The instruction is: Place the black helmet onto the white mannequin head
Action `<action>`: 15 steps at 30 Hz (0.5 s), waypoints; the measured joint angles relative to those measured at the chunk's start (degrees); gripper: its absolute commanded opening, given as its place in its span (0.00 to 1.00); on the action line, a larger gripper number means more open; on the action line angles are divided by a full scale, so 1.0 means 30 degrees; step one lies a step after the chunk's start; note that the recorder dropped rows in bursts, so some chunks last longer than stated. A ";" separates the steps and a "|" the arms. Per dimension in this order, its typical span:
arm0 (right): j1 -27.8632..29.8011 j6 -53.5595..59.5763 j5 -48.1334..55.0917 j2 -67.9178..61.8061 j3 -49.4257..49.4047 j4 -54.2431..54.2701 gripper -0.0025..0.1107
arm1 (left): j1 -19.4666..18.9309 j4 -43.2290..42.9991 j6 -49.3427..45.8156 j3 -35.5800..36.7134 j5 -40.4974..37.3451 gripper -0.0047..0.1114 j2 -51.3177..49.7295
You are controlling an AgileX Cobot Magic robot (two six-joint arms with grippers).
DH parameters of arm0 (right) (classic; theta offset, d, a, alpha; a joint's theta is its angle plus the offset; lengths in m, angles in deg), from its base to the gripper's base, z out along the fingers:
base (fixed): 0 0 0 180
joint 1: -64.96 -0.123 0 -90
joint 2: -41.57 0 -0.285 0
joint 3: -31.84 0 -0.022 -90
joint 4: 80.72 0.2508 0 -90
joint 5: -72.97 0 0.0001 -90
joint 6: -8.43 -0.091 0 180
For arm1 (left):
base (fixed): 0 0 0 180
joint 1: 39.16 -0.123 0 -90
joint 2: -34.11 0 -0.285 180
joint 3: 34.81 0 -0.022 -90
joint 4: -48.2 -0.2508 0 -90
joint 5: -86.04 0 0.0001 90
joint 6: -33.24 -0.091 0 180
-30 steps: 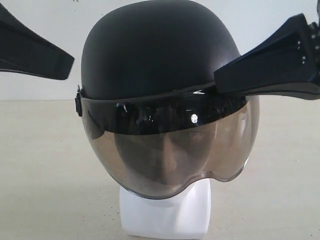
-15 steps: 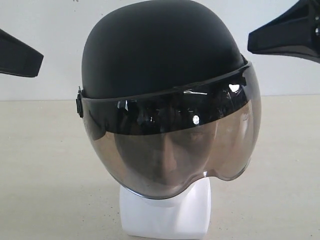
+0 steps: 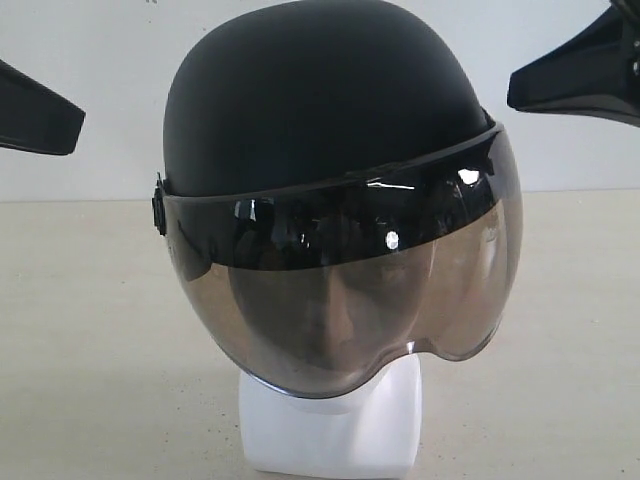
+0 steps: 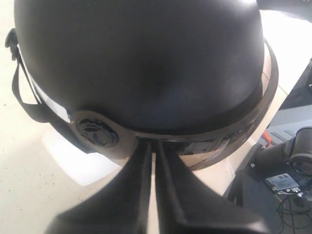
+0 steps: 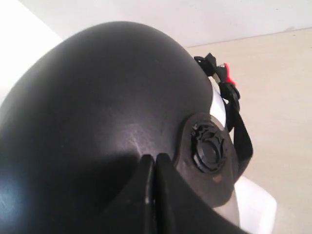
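So the left gripper (image 4: pixel 155 151) and right gripper (image 5: pixel 155 162) were both pinched together empty, either side of the black helmet (image 3: pixel 320 110), which sat between them on the white mannequin head (image 3: pixel 330 432).

The white mannequin head (image 3: pixel 335 430) stands on the beige table (image 3: pixel 90 330).
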 measured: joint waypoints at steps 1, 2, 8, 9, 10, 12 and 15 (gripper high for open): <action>0.0000 -0.0004 -0.0081 -0.0075 0.0000 0.0440 0.02 | 0.0000 0.0000 0.0091 0.0000 0.0000 0.08 0.0000; 0.0000 -0.0004 -0.0081 -0.0171 0.0000 0.0664 0.02 | 0.0000 0.0000 0.0135 0.0000 0.0000 0.08 0.0000; 0.0000 0.0039 0.0583 -0.1030 0.0000 0.0951 0.02 | 0.0000 0.0000 0.0170 0.0000 0.0000 0.08 0.0000; 0.0000 0.0071 0.0766 -0.1106 0.0000 0.0867 0.02 | 0.0000 0.0000 0.0170 0.0000 0.0000 0.08 0.0000; 0.0000 0.0127 0.0889 -0.1142 0.0000 0.0732 0.02 | 0.0000 0.0000 0.0170 0.0000 0.0000 0.08 0.0000; 0.0000 0.0168 0.1021 -0.1153 0.0000 0.0425 0.02 | 0.0000 0.0000 0.0208 0.0000 0.0000 0.08 0.0000; 0.0000 0.0076 0.1245 -0.1153 0.0000 -0.0136 0.02 | 0.0000 0.0000 0.0439 0.0000 0.0000 0.08 0.0000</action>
